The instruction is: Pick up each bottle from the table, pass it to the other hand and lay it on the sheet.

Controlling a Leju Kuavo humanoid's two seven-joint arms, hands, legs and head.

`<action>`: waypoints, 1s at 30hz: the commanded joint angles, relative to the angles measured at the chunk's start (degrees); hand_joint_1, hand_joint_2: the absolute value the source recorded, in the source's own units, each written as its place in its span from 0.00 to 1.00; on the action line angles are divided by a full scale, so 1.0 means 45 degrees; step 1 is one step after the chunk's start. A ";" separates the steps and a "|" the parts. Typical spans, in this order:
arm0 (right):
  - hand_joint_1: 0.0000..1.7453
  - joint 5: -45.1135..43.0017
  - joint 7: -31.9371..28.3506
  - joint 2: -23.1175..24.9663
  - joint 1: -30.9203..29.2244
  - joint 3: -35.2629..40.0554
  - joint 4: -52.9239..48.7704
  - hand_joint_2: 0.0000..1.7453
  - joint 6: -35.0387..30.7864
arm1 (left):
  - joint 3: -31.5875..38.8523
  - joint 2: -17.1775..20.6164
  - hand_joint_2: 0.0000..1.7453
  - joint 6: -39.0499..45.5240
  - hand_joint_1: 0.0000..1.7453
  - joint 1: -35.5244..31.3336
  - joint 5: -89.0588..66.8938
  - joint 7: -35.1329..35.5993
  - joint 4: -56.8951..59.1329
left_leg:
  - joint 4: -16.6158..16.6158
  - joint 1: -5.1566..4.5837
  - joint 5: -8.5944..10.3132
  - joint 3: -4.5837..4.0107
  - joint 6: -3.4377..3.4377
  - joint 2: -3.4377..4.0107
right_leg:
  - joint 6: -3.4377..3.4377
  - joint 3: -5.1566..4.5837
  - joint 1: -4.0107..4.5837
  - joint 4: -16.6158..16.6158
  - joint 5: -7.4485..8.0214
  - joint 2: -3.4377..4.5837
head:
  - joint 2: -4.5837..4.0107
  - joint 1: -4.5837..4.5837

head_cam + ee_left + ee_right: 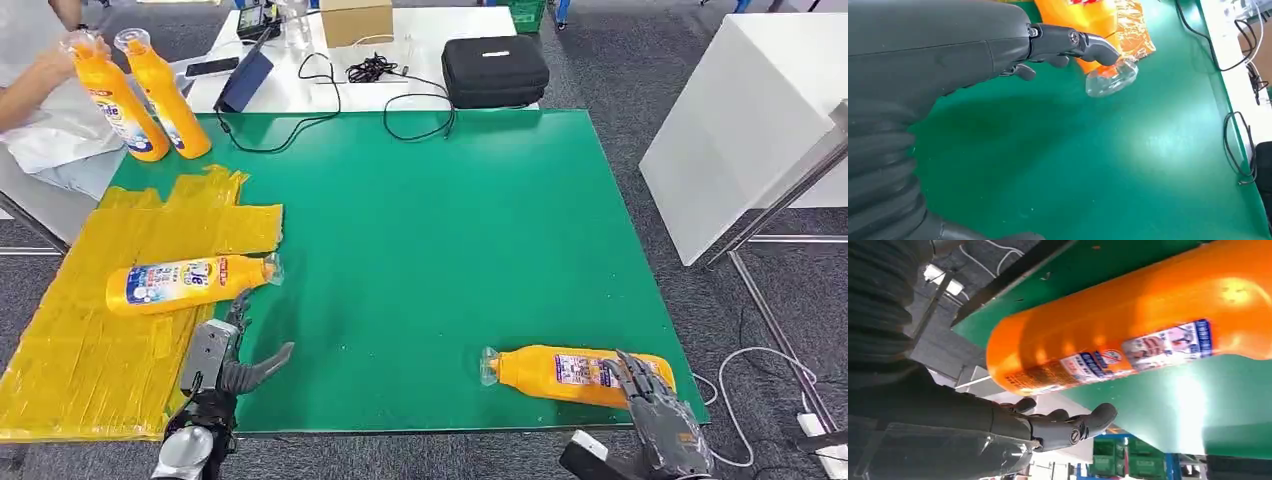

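Nearby, right hand (650, 395) open-fingered beside orange plastic bottle (570, 374) lying at green table's (470, 230) near edge; left hand (225, 362) spread, empty, below second orange bottle (185, 282) on yellow sheet (90, 340); broad bare green between.

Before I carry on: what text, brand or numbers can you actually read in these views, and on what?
None can be read for certain.
Bottle on the yellow sheet: blue and white label, print blurred.
Bottle by the right hand: label print too small; the same in the right wrist view.
Two upright bottles in front of a person: label lettering blurred.
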 commanded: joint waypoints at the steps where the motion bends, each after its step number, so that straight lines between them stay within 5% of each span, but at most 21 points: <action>1: 0.00 0.0463 0.0280 0.0811 -0.0122 -0.1079 0.1054 1.00 0.0197 | -0.0275 -0.0202 1.00 -0.0043 0.00 0.0094 0.0061 0.0074 -0.0226 | -0.0004 0.0017 -0.0060 0.0119 -0.0015 -0.0010 | -0.0021 0.0125 0.0023 -0.0007 -0.0063 -0.0031 | 0.0000 -0.0005; 11: 0.00 0.1665 -0.0252 0.1850 -0.1206 -0.0830 0.1677 1.00 0.0424 | -0.0636 -0.0275 1.00 -0.0027 0.00 0.0303 -0.0018 0.0221 -0.0721 | -0.0016 0.0019 -0.0023 0.0082 -0.0016 0.0010 | -0.0017 0.0079 0.0021 -0.0023 -0.0021 -0.0005 | 0.0000 -0.0005; 30: 0.00 0.1312 -0.0737 0.2055 -0.2910 -0.0127 0.4588 1.00 0.2161 | -0.1022 -0.0289 1.00 -0.0215 0.00 -0.0112 0.0174 0.0276 -0.0214 | -0.0022 0.0017 -0.0019 0.0099 -0.0012 0.0011 | -0.0015 0.0095 0.0020 -0.0030 -0.0017 -0.0002 | 0.0000 -0.0010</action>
